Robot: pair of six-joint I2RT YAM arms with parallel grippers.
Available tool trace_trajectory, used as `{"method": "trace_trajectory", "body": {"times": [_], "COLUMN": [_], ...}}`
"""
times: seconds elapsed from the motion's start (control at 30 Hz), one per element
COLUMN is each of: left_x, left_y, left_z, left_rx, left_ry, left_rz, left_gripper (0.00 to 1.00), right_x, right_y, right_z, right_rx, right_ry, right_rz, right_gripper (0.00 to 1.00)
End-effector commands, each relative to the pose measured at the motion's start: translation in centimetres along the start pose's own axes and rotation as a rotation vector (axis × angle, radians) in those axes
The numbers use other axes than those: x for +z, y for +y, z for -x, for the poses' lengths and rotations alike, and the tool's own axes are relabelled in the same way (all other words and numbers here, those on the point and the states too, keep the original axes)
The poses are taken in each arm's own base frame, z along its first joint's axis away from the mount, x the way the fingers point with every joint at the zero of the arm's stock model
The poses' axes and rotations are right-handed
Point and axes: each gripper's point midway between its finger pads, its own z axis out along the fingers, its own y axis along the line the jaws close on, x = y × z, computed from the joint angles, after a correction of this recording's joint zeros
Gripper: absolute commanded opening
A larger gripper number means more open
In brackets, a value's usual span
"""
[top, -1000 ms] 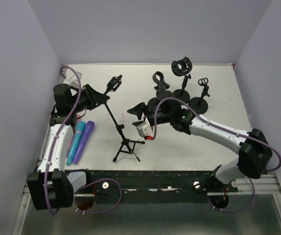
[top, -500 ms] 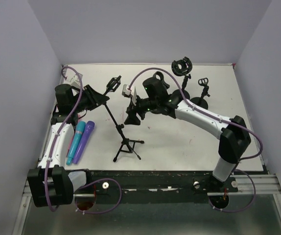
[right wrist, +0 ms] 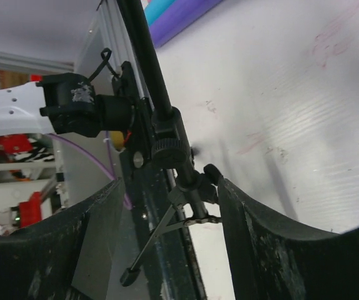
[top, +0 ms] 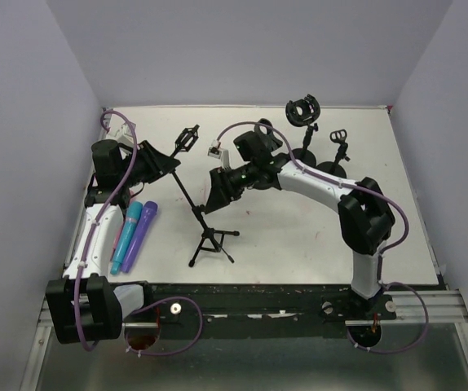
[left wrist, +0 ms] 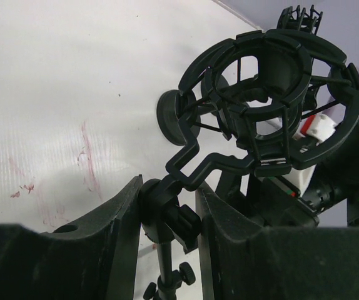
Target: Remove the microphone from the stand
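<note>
A black tripod stand [top: 192,204] stands left of centre, with an empty ring-shaped shock mount [top: 189,138] [left wrist: 273,94] at its top. My left gripper [top: 171,165] [left wrist: 167,187] is shut on the stand's swivel joint just below the mount. My right gripper [top: 214,198] [right wrist: 170,187] is open, its fingers either side of the lower pole [right wrist: 186,172] above the tripod legs, with a wide gap on the left. A teal microphone [top: 128,235] and a purple microphone [top: 140,235] lie side by side on the table, left of the stand.
Three more black stands sit at the back: a clip stand [top: 267,138], a shock-mount stand [top: 303,110] and a small clip stand [top: 337,155], all on round bases. The metal rail [top: 283,305] runs along the near edge.
The right arm swung from the table's middle up and left, then brought its open fingers around the stand's lower pole. The left gripper kept its hold on the joint.
</note>
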Motion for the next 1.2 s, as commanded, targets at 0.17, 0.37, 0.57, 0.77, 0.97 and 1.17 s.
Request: {"method": "trace_trajectory", "body": {"times": [0.17, 0.37, 0.57, 0.77, 0.97, 1.17], "left_x": [-0.3, -0.3, -0.3, -0.2, -0.2, -0.2], "left_y": [-0.7, -0.6, -0.6, -0.6, -0.6, -0.8], "left_z": [0.7, 0.7, 0.7, 0.6, 0.7, 0.6], "left_rx": [-0.006, -0.011, -0.008, -0.012, -0.016, -0.031], "left_ry": [-0.045, -0.047, -0.048, -0.046, -0.043, -0.031], "left_rz": [-0.020, -0.020, -0.017, -0.017, -0.019, -0.027], "left_gripper": [0.00, 0.00, 0.00, 0.00, 0.00, 0.00], "right_x": [1.7, 2.1, 2.4, 2.7, 2.7, 2.6], "right_y": [0.4, 0.2, 0.0, -0.7, -1.1, -0.1], "right_z": [-0.7, -0.4, 0.1, 0.5, 1.2, 2.7], "right_rx": [0.163, 0.171, 0.170, 0.168, 0.105, -0.257], "right_ry": [0.037, 0.032, 0.018, 0.002, -0.031, -0.054], "right_rz": [0.119, 0.131, 0.134, 0.106, 0.079, 0.053], "right_gripper": [0.61, 0.54, 0.51, 0.43, 0.21, 0.09]}}
